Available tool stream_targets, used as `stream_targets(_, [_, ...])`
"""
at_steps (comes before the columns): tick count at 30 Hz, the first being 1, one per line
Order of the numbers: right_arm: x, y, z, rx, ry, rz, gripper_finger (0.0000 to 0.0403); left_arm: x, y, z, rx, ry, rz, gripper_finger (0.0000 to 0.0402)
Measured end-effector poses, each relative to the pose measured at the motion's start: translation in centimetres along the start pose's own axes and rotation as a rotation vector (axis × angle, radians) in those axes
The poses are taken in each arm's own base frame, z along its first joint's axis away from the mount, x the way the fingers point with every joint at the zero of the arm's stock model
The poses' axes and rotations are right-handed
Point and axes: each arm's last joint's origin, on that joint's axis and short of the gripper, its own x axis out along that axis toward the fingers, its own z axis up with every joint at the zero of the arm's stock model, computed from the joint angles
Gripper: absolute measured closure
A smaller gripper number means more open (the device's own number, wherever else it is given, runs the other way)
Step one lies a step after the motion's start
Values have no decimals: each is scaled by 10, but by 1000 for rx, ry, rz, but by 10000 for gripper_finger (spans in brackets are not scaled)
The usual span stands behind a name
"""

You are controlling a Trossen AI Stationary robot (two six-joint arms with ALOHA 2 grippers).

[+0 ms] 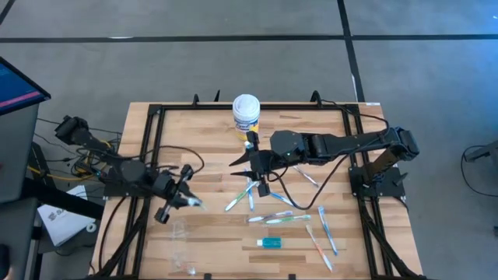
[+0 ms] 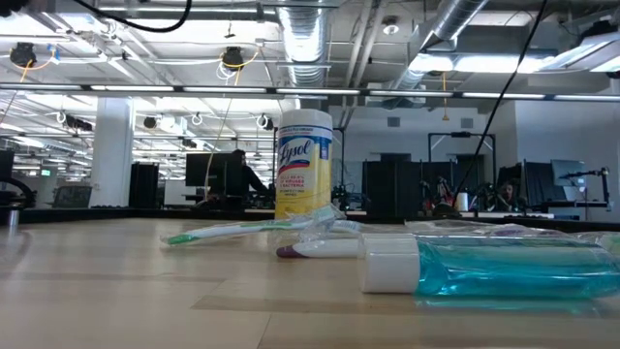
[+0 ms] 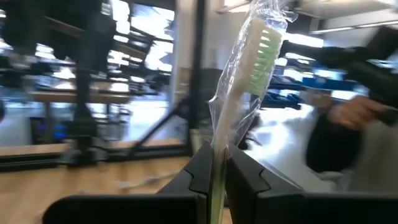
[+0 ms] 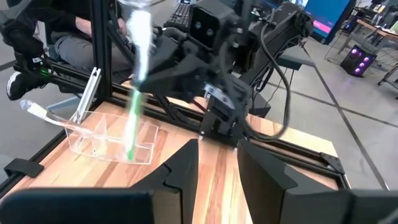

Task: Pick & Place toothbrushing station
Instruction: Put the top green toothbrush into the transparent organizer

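A wrapped green-and-white toothbrush (image 3: 249, 68) is pinched by its handle in the left hand (image 1: 189, 200), whose fingers (image 3: 199, 171) are pressed against it; it is held above the surface (image 1: 210, 233) toward its nine o'clock side, with a clear plastic organizer (image 4: 112, 140) seen below it. The right hand (image 1: 259, 173), fingers spread and holding nothing, is positioned near the surface's centre. From five to three o'clock of it, loose toothbrushes (image 1: 280, 219) are scattered, and a small bottle of teal liquid lies at six o'clock. A Lysol wipes canister (image 1: 246, 114) stands at twelve o'clock.
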Motion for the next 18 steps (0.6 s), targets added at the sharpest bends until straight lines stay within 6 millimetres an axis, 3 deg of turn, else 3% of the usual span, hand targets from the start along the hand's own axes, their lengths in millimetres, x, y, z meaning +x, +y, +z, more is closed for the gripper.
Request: stream_targets(18, [0, 0, 0, 19, -2, 0, 300, -14, -50, -10, -61, 101, -349, 386])
